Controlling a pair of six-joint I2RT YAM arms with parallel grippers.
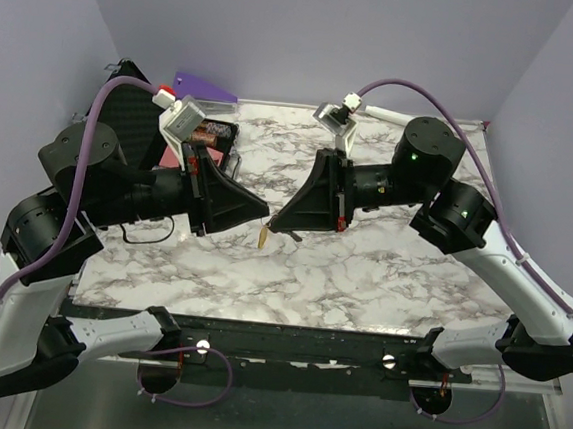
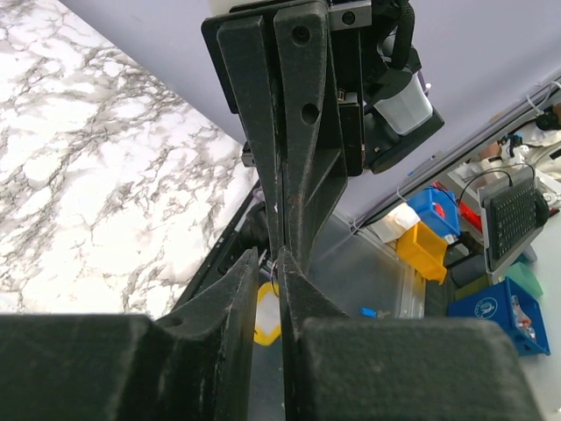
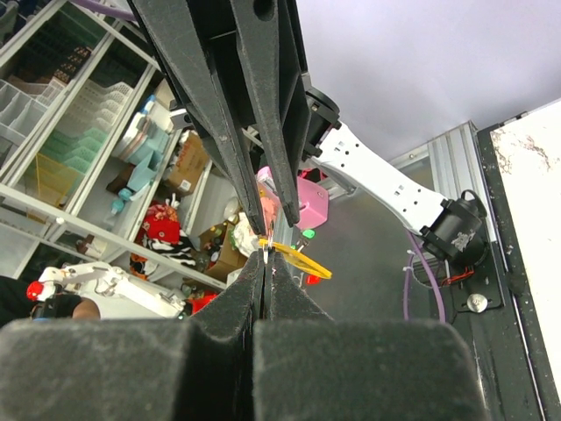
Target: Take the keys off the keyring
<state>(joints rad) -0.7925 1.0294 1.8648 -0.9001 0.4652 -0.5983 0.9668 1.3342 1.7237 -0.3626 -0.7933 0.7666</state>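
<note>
Both grippers meet tip to tip above the middle of the marble table (image 1: 362, 271). My right gripper (image 1: 278, 225) is shut on the thin wire keyring (image 3: 266, 250). A small yellow-orange key (image 1: 262, 237) tag hangs from it below the tips. It also shows in the right wrist view (image 3: 302, 261) and, through the finger gap, in the left wrist view (image 2: 266, 311). My left gripper (image 1: 264, 212) faces the right one with its jaws a narrow gap apart; the ring wire (image 2: 275, 266) lies against its right finger. I cannot tell how many keys hang there.
A purple block (image 1: 205, 87) and a black case (image 1: 135, 111) stand at the back left. A black tray with batteries (image 1: 210, 136) lies beside them. A white cylinder (image 1: 384, 114) lies at the back right. A black cable (image 1: 149, 235) lies under the left arm.
</note>
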